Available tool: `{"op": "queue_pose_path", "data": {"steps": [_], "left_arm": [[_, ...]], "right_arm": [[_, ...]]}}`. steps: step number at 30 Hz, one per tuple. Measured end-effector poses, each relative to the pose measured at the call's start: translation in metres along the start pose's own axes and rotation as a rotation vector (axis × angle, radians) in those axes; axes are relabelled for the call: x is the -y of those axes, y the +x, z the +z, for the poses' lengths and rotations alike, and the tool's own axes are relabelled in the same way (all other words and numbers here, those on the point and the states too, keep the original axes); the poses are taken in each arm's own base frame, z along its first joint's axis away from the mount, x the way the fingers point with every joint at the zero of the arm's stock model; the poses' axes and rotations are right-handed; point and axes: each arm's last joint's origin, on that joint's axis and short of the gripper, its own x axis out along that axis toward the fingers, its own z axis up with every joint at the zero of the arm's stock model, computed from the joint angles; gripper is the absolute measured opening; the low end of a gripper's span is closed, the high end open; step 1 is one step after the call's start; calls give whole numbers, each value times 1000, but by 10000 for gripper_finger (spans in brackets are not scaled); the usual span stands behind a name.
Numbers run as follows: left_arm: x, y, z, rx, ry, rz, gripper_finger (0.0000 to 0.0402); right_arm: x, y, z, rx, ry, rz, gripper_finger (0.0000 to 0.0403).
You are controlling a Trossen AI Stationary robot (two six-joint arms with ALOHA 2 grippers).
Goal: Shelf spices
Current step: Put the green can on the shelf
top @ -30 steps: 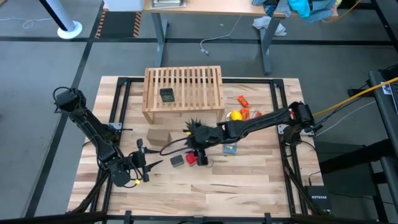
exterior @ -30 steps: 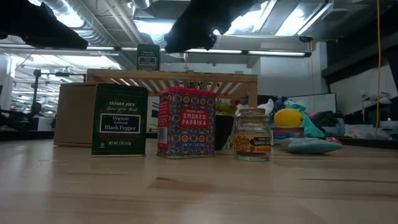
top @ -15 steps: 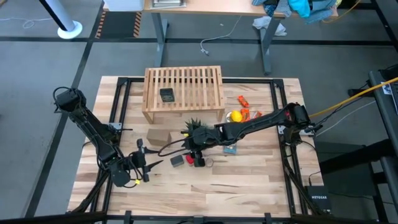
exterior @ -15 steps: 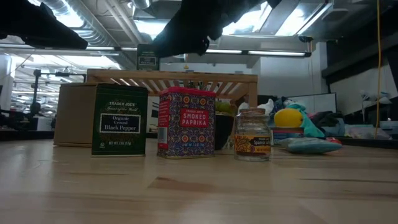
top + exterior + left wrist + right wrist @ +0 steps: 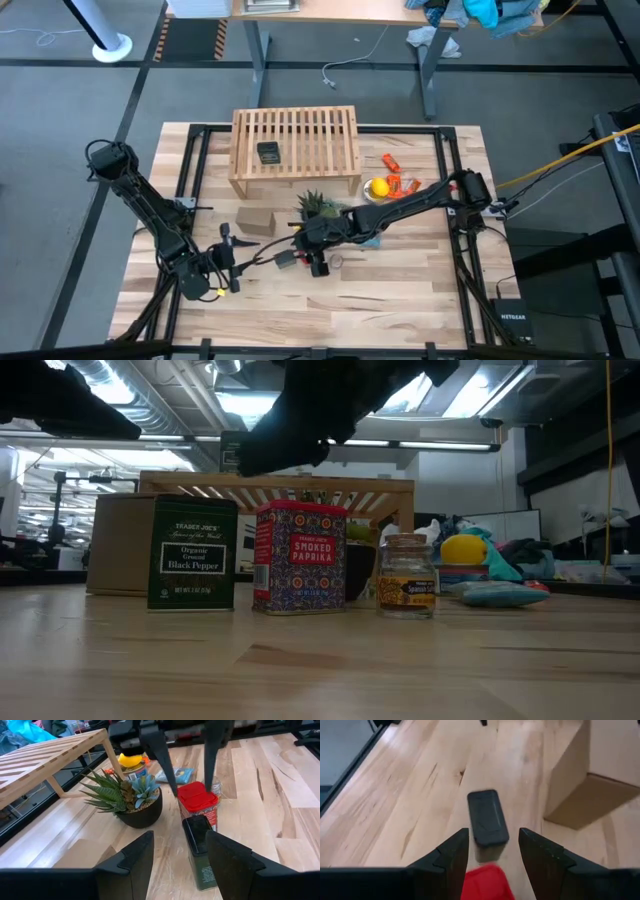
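Note:
Three spices stand in a row on the table: a dark pepper tin [image 5: 192, 552], a red paprika tin [image 5: 300, 556] and a small round jar [image 5: 406, 576]. My right gripper [image 5: 494, 855] is open and hangs above the tins, pointing down at the dark tin without touching it. My left gripper [image 5: 177, 860] is open near the table's front left, pointing at the dark tin [image 5: 200, 850]. The wooden shelf [image 5: 295, 145] stands at the far side, with a small dark container [image 5: 267, 153] on its slatted top.
A cardboard box [image 5: 255, 220] and a potted succulent [image 5: 132, 800] stand between the spices and the shelf. Yellow and orange items [image 5: 388, 185] and a blue packet [image 5: 175, 774] lie to the right. Bare wood lies toward the near edge [image 5: 380, 310].
My right gripper has come down and slightly toward the near edge, closing on the dark tin from above, still open. The spices have not moved.

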Motion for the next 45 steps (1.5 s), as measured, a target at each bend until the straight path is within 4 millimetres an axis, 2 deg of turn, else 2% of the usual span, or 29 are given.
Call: {"op": "queue_pose_path", "data": {"steps": [6, 17, 34, 45], "left_arm": [[0, 0, 0, 2, -3, 0, 172], [0, 0, 1, 3, -5, 0, 172], [0, 0, 0, 2, -5, 0, 172], [0, 0, 1, 3, -6, 0, 172]], "right_arm": [[3, 14, -7, 3, 3, -25, 180], [1, 22, -12, -9, 39, 49, 180], [2, 30, -19, -26, 28, 9, 180], [2, 35, -15, 40, 25, 9, 180]]}}
